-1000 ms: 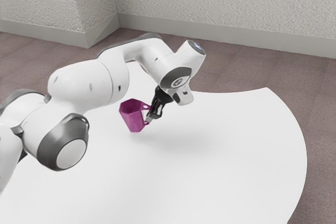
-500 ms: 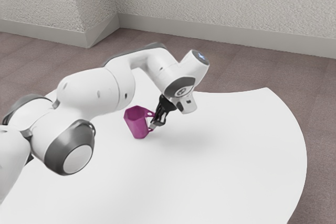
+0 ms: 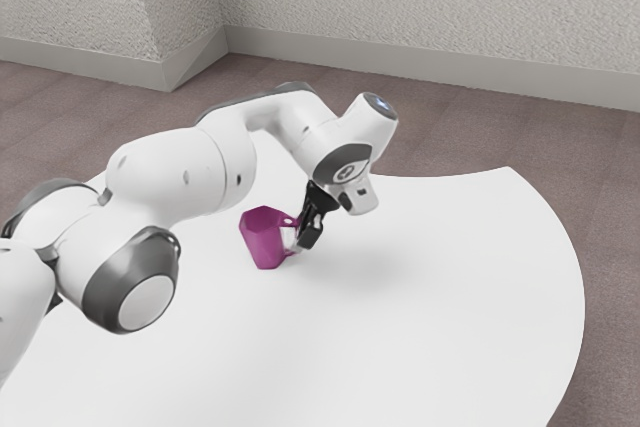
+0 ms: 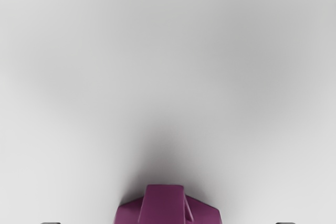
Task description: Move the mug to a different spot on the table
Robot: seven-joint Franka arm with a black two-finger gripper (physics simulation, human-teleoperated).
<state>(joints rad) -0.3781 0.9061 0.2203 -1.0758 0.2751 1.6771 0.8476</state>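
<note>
Resting on the round white surface (image 3: 450, 307), the magenta faceted mug (image 3: 262, 243) sits toward the side nearest the arm's base; its small loop handle (image 3: 288, 219) is turned toward the exterior view's right; its shadow meets its foot, so I judge it set down rather than hanging in the air. The jaws, at the end of the white robot arm (image 3: 180, 182), hover just beside that handle, angled down at it. In the wrist view the mug (image 4: 167, 209) lies directly under the hand with the handle (image 4: 164, 200) running up its middle; two dark tips at the lower edge stand well out to either side of it. From that I read the jaws as spread wide and clasping nothing, though the exterior view is too crowded at that spot to confirm it outright.

The mug looks stiff and hard-shelled, small and probably light. Its flat facets and smooth finish would likely be slippery, and its tapering body would tend to slide out of a squeeze across the walls. The handle is the surer hold, pinched from its two flat sides; the rim would also do, with one jaw inside and one outside. It appears to lean a little, so a nudge could rock or tip it; any withdrawal calls for a straight lift clear of the handle. Judged from how it lies, the move looks close to finished; whether this spot differs from where it started I cannot tell.
</note>
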